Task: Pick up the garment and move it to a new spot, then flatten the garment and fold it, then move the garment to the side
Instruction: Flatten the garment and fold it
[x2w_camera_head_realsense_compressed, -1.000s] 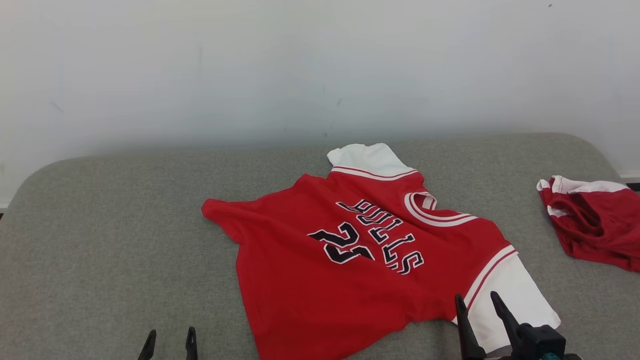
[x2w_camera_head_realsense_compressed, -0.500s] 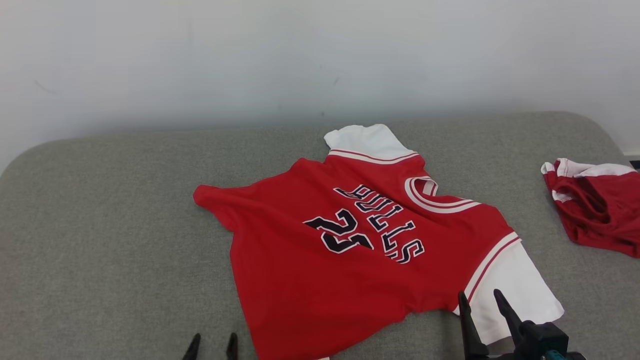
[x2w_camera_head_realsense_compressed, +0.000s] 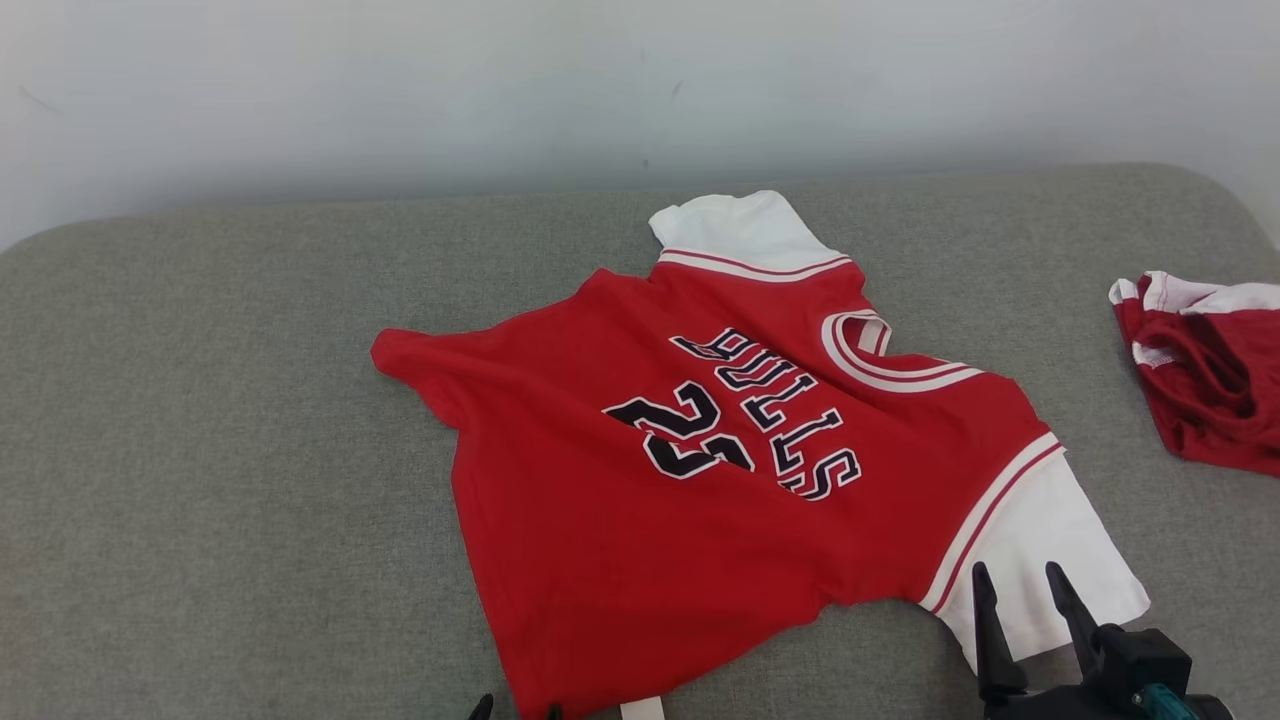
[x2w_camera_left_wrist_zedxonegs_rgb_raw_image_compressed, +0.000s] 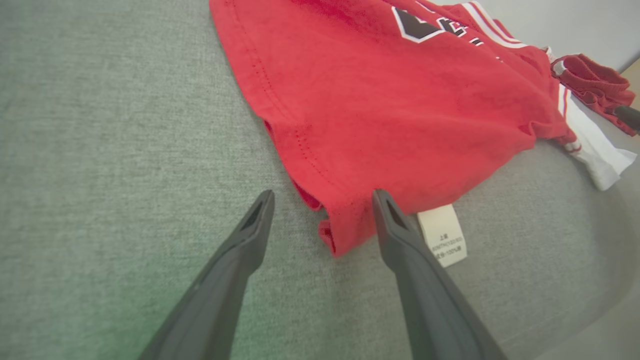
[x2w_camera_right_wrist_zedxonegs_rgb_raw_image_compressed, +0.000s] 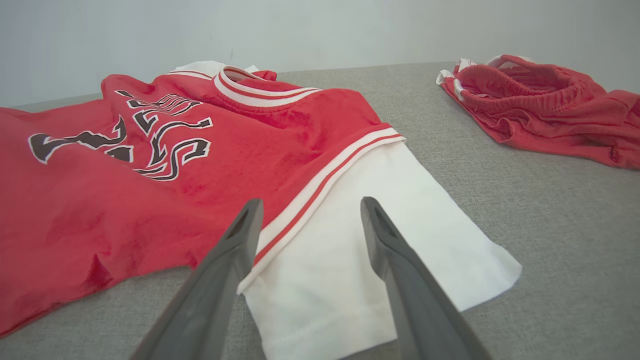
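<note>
Slid over to the hem of the red jersey (x2w_camera_head_realsense_compressed: 600, 560) with left gripper (x2w_camera_left_wrist_zedxonegs_rgb_raw_image_compressed: 324, 195), right gripper (x2w_camera_right_wrist_zedxonegs_rgb_raw_image_compressed: 311, 200) at white sleeve (x2w_camera_right_wrist_zedxonegs_rgb_raw_image_compressed: 400, 250); both spread, empty, ready to grasp.

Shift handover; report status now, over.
Left gripper, right gripper open, empty. Red jersey with white sleeves spread on grey fabric surface. Crumpled red shorts apart, far right.
</note>
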